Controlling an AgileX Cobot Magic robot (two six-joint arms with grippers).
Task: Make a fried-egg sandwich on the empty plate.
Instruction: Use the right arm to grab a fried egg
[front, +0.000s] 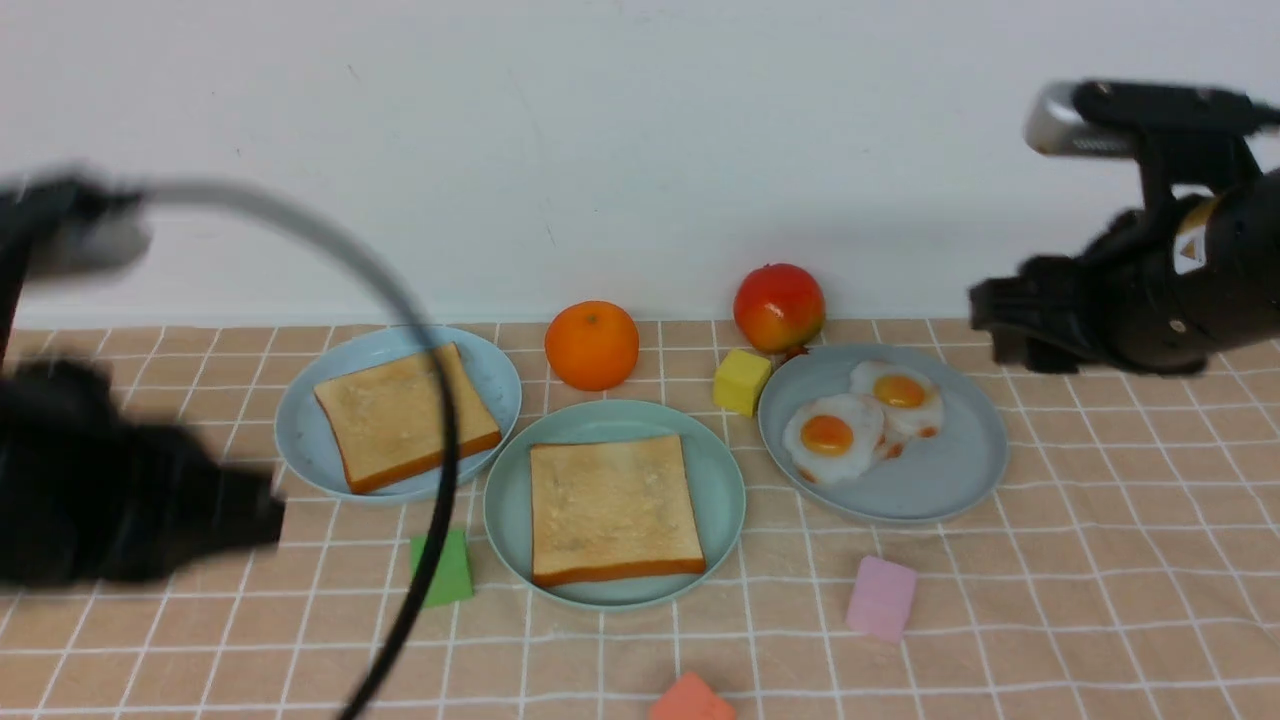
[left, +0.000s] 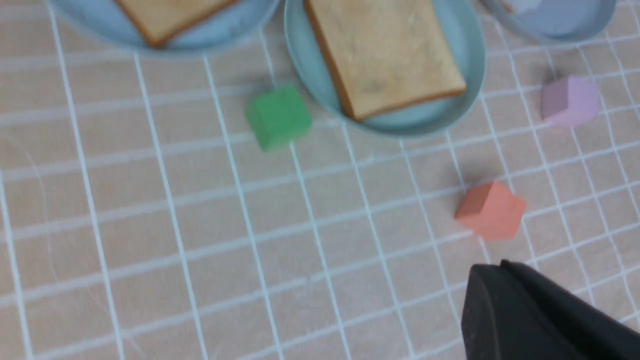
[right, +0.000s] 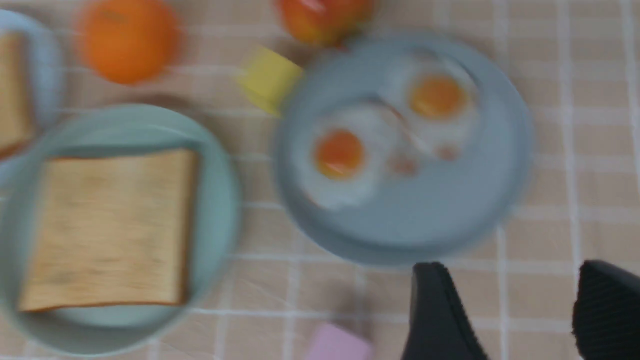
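Left gripper (left: 495, 295), a black mass low on the left side, is closed on nothing; its jaws meet over bare checked cloth (left: 150, 225). Right gripper (right: 520, 315) hangs with jaws apart and vacant (likely readied for an egg) near the round grey-blue plastic plate (front: 940, 480), where two white-and-yolk toy fried eggs (front: 830, 436) lie. Between the arms sits the round mint-green plastic plate (front: 722, 470), already carrying one square golden toy toast slice (front: 612, 508) as a base layer. The second slice (front: 405, 418) waits on the round light blue plastic plate (front: 300, 405) farther left.
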